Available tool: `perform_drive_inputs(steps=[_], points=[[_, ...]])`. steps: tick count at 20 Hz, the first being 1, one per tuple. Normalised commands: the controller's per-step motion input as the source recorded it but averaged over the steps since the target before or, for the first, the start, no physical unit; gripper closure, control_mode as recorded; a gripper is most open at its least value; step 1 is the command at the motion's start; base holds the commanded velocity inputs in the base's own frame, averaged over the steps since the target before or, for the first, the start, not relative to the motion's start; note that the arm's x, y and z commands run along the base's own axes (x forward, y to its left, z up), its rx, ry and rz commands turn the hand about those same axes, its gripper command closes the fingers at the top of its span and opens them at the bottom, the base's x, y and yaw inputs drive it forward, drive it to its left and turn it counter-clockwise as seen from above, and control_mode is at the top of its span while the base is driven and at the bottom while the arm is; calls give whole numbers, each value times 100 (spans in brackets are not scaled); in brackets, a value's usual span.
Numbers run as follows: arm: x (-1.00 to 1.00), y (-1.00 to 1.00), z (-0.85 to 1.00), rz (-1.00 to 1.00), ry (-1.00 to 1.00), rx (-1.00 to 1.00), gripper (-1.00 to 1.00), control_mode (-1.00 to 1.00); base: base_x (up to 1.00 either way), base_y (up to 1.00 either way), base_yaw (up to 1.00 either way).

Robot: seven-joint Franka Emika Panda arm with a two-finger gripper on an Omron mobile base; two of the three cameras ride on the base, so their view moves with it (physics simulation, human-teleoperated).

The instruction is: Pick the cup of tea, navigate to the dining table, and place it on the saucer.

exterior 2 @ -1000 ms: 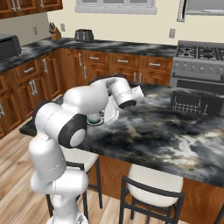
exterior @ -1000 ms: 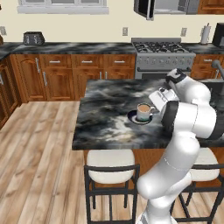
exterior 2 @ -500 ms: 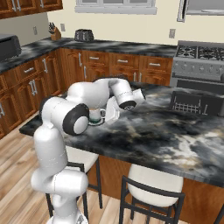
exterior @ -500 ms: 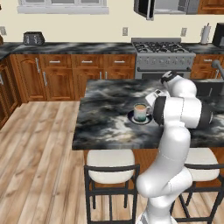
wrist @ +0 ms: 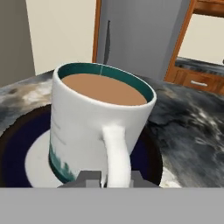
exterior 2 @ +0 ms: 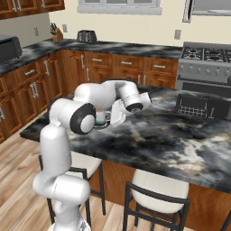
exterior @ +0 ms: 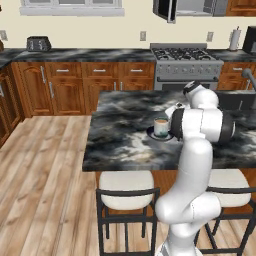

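The cup of tea (wrist: 96,113), white with a teal rim and full of brown tea, stands upright on the dark navy saucer (wrist: 17,144). Both rest on the marbled dining table (exterior: 120,140). My gripper (wrist: 113,178) is shut on the cup's handle, a fingertip (wrist: 89,179) pressed close on each side. From the base, the cup (exterior: 161,127) and saucer (exterior: 151,133) sit just left of my bent arm. In the right base view the cup (exterior 2: 100,117) is partly hidden by my elbow, with the gripper (exterior 2: 110,118) beside it.
A dark sink with a wire grid in it is set into the far side of the table. White-cushioned stools (exterior: 125,197) (exterior 2: 160,191) are tucked under the near edge. Wood cabinets and a stove (exterior: 185,55) line the back wall.
My arm's elbow and upper links have swung round to a more upright pose. The cup has shifted slightly on the saucer, and the hand is still at its handle.
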Motion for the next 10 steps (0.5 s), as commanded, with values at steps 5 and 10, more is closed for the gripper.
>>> perform_drive_inputs(steps=[5, 10], points=[[-2, 0, 0, 0, 0, 0, -100, -100, 0, 0, 0], [-29, 0, 0, 0, -1, 0, -100, -100, 0, 0, 0]])
